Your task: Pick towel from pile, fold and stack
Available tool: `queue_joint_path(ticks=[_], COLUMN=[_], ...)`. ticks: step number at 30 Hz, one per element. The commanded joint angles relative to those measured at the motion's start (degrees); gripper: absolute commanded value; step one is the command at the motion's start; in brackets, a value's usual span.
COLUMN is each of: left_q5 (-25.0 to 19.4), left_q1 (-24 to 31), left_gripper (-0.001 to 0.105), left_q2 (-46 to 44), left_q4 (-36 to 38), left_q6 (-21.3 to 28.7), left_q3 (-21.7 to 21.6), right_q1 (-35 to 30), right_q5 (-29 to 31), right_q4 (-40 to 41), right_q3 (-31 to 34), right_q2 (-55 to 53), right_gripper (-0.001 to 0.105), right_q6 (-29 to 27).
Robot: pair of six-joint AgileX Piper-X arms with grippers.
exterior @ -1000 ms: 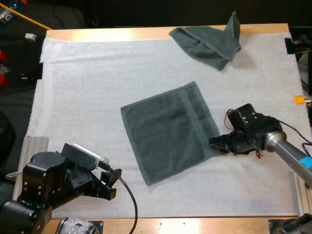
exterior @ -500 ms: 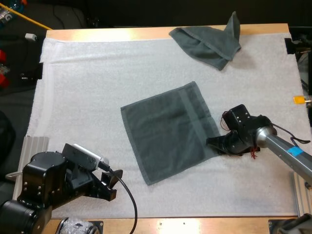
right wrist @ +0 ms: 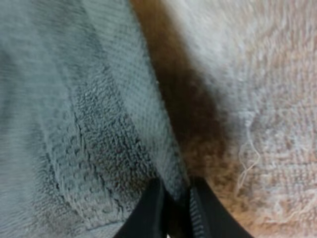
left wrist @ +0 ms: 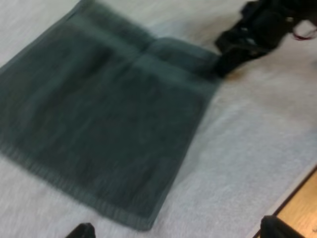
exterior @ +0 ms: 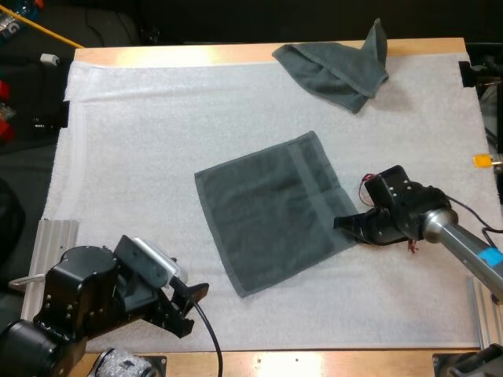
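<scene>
A dark grey-green towel lies spread flat on the white mat, turned a little askew. My right gripper is at its right corner, low on the mat. Up close, its fingertips are shut on the towel's hem. A second towel lies crumpled at the mat's far edge. My left gripper hovers near the front left, short of the flat towel's near corner; its fingers stand wide apart. Its camera looks over the flat towel toward the right gripper.
The wooden table edge runs along the front, close behind my left arm. Bare mat stretches left of the flat towel and between it and the crumpled one.
My left arm has risen slightly and turned toward the flat towel's near corner. The right gripper has shifted a little at the towel's right corner while staying on it.
</scene>
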Motion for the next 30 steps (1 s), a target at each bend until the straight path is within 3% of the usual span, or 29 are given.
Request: queue_joint_path(ticks=[1,14,19,21,30], left_q5=[-0.4,-1.8,-10.4,-11.7,-14.5], left_q1=[-1.7,-10.2,-15.0,-16.5,-19.1], left_gripper=[0.064,0.064,0.064,0.064,0.045], left_q2=[0.1,12.6,21.0,24.4,39.2], left_q4=[-1.5,-2.4,-6.0,-7.2,-7.5], left_q6=[1.3,9.5,13.3,14.2,13.2], left_q3=[0.0,0.0,0.0,0.0,0.0], right_q1=[-0.4,-0.4,-0.4,-0.4,-0.4], right_q5=[-0.8,-0.8,-0.8,-0.8,-0.8], right_q4=[-0.4,4.3,3.8,3.6,3.6], right_q3=[0.0,0.0,0.0,0.0,0.0], right_q2=[-2.1,-6.5,-6.5,-6.5,-6.5], right_gripper=[0.000,0.000,0.000,0.000,0.000], right_q6=[0.2,0.2,0.1,0.1,0.1])
